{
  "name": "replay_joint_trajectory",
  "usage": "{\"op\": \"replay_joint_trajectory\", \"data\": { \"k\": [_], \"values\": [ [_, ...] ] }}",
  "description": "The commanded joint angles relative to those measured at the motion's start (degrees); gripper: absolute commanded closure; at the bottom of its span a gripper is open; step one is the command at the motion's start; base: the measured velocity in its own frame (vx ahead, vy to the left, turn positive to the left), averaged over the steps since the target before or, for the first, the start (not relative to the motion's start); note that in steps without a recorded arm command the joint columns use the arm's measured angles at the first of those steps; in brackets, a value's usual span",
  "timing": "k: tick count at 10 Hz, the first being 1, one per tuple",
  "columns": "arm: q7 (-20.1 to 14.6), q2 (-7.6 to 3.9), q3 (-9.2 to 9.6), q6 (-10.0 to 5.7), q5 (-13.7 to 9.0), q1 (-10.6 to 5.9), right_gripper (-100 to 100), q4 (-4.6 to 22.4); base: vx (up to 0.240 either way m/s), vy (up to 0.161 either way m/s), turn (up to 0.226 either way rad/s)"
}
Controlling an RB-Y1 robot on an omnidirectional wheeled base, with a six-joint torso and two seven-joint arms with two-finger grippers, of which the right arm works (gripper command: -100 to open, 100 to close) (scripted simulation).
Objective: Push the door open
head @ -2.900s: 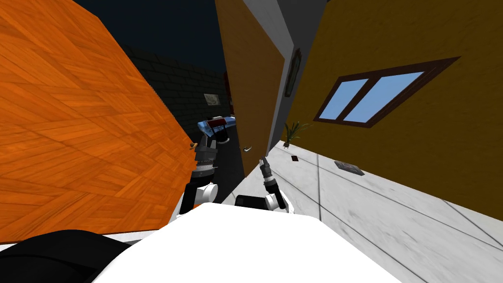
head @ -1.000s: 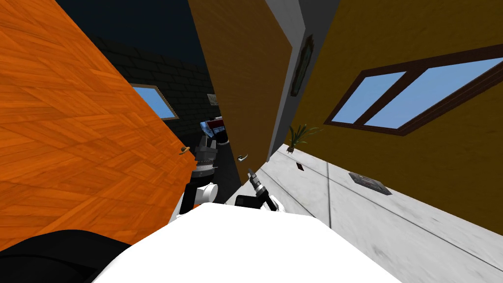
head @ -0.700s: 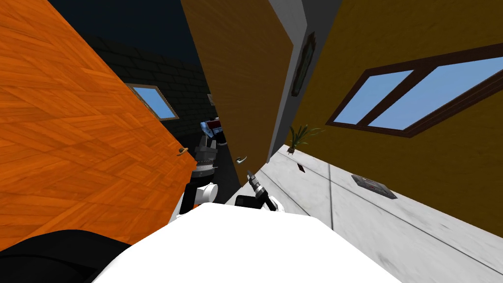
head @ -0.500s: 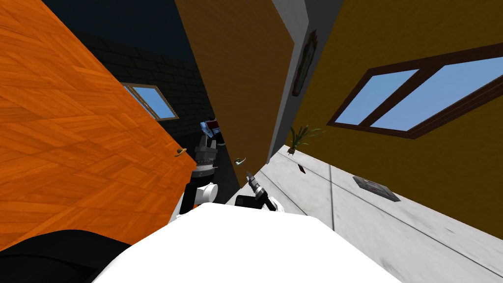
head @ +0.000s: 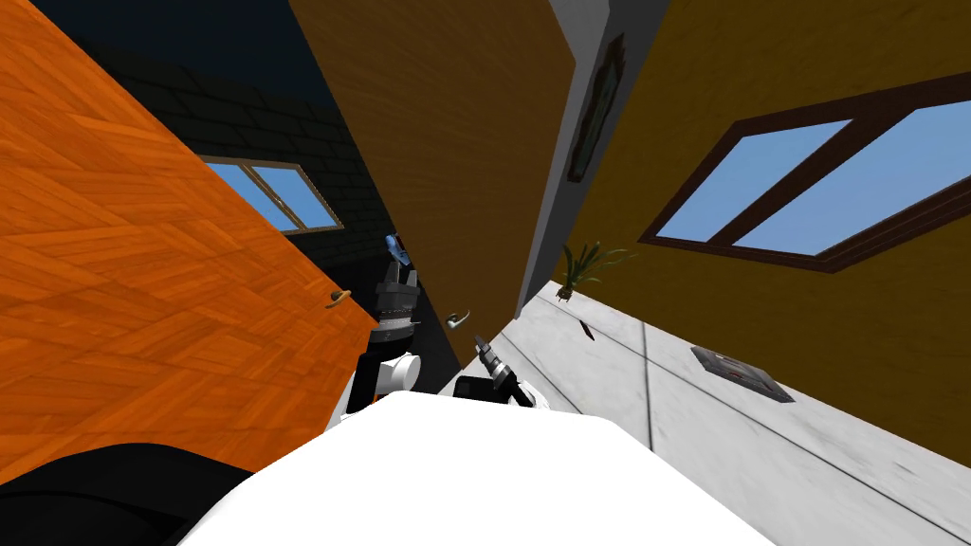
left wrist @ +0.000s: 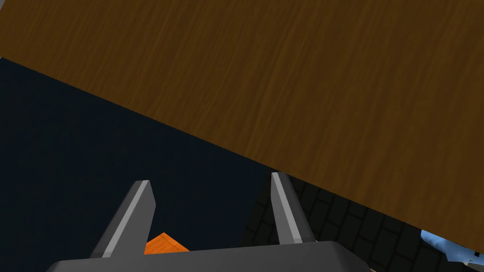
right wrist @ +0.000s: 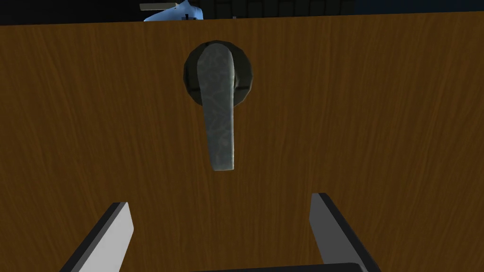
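The dark brown wooden door [head: 455, 142] stands at 12 o'clock, close ahead and ajar. Its free edge borders a gap that opens onto a dark brick wall [head: 237, 123] with a blue-paned window [head: 275, 194]. The door's mottled grey lever handle [right wrist: 218, 113] sits near that free edge.

The right jaws point squarely at the door's face, just short of the lever's tip, which lies ahead of them and between the two light grey fingers [right wrist: 111, 233]. These are spread wide and grip nothing. I cannot tell whether they touch the wood.

The left jaws reach into the gap at 11 o'clock, alongside the door's edge. Their fingers [left wrist: 137, 212] are spread too and empty, with the brown face slanting past them. A small pale blue object [head: 395, 248] shows beyond the door's edge.

At 9 o'clock a bright orange wooden panel [head: 142, 284] with a small brass handle [head: 338, 299] leans in. At 1 o'clock a green potted plant [head: 583, 265] stands on the pale grey floor [head: 711, 445], under an ochre wall [head: 853, 313] with a dark-framed window [head: 815, 190]. At 3 o'clock a dark floor vent [head: 740, 372] lies flat.
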Motion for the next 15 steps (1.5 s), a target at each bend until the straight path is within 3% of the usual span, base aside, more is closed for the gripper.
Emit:
{"op": "replay_joint_trajectory", "data": {
  "k": [1, 8, 9, 14, 15],
  "values": [
    [0.06, 0.27, -0.29, -0.05, -0.01, -0.07, -100, 0.42, 0.093, 0.094, 0.049],
    [0.25, 1.30, -1.24, -0.13, -0.05, -0.26, -100, 1.65, 0.147, 0.142, 0.030],
    [0.25, 1.30, -1.24, -0.13, -0.05, -0.26, 100, 1.65, -0.009, -0.008, 0.002],
    [0.25, 1.30, -1.24, -0.13, -0.05, -0.26, 100, 1.65, -0.017, -0.015, 0.001],
    [1.03, 1.41, -2.92, -0.04, -0.37, -0.05, -100, 1.85, -0.107, 0.037, -0.165]
  ]
}}
